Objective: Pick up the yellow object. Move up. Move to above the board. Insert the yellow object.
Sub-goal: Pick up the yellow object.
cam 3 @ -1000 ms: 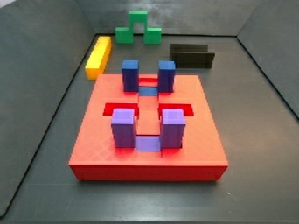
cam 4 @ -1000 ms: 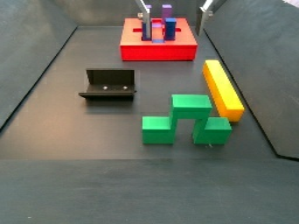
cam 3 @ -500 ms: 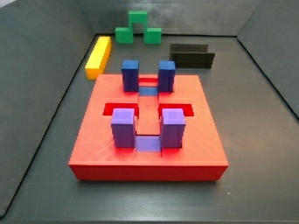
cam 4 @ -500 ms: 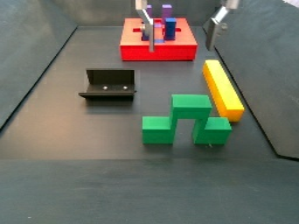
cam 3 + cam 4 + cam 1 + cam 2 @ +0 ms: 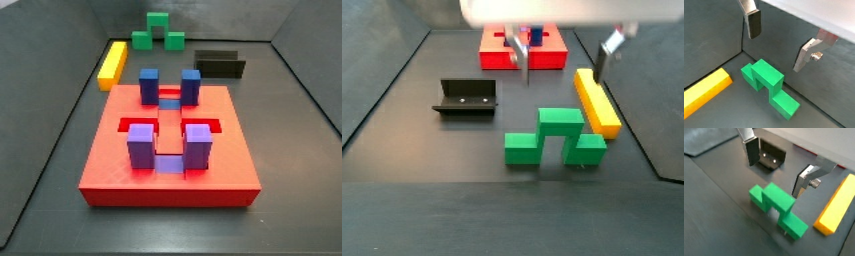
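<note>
My gripper (image 5: pixel 777 42) hangs above the worktop (image 5: pixel 422 110) with its jaws spread wide and nothing between them. In both wrist views one silver finger (image 5: pixel 751 152) and its opposite stand well apart, over the green stepped block (image 5: pixel 767 82).

The yellow object (image 5: pixel 597 100) lies flat on the worktop, untouched, along the side wall. In a side view it sits just beside the green stepped block (image 5: pixel 553 136), and in a wrist view (image 5: pixel 836 205) it lies to the outside of one finger.

The board (image 5: pixel 167 150) rests on the worktop, apart from the yellow object (image 5: pixel 112 62), carrying upright blue blocks (image 5: pixel 168 86) and purple blocks (image 5: pixel 170 145) in pairs.

A small black box (image 5: pixel 465 97) stands open beside the green block, apart from it.
</note>
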Available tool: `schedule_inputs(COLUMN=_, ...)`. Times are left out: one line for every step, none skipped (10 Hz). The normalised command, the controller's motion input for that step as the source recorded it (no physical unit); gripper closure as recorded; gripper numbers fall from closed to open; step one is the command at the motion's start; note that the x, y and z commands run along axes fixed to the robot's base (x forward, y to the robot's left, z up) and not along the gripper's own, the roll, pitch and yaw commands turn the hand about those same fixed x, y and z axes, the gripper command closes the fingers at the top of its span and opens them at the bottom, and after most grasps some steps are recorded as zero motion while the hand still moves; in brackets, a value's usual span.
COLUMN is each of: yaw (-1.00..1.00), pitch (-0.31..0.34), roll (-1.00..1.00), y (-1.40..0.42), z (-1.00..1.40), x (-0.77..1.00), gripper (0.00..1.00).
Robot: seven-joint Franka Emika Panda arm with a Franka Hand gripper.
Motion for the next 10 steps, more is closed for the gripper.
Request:
schedule_inputs(yaw=0.00, pitch=0.000, roll=0.00, y=0.04, z=-0.26, x=-0.18, gripper=0.00)
schedule_inputs(yaw=0.00, pitch=-0.026, roll=0.03, y=-0.20, z=0.00, x=-0.36, gripper=0.00)
schedule_inputs(yaw=0.05, pitch=-0.014, roll=0.09, y=-0.64, z=0.21, x=-0.17, gripper=0.00)
schedule_inputs(yaw=0.21, pitch=-0.037, roll=0.21, y=-0.73, z=0.00, x=-0.22, gripper=0.00)
schedule_inputs(yaw=0.25, pitch=-0.043, roll=0.28, y=-0.66, z=-0.03, x=-0.21, gripper=0.00)
schedule_inputs(yaw=0.23, pitch=-0.049, roll=0.29, y=-0.68, z=-0.14, x=-0.22, gripper=0.00)
schedule_inputs(yaw=0.25, pitch=-0.066, roll=0.27, y=-0.70, z=-0.19, x=-0.23, gripper=0.00)
schedule_inputs(yaw=0.20, pitch=-0.047, roll=0.29, y=-0.74, z=-0.24, x=-0.24, gripper=0.00)
schedule_inputs(yaw=0.08, pitch=-0.003, roll=0.32, y=-0.82, z=-0.33, x=-0.26, gripper=0.00)
schedule_inputs(yaw=0.03, pitch=0.000, roll=0.31, y=-0.87, z=-0.37, x=-0.30, gripper=0.00)
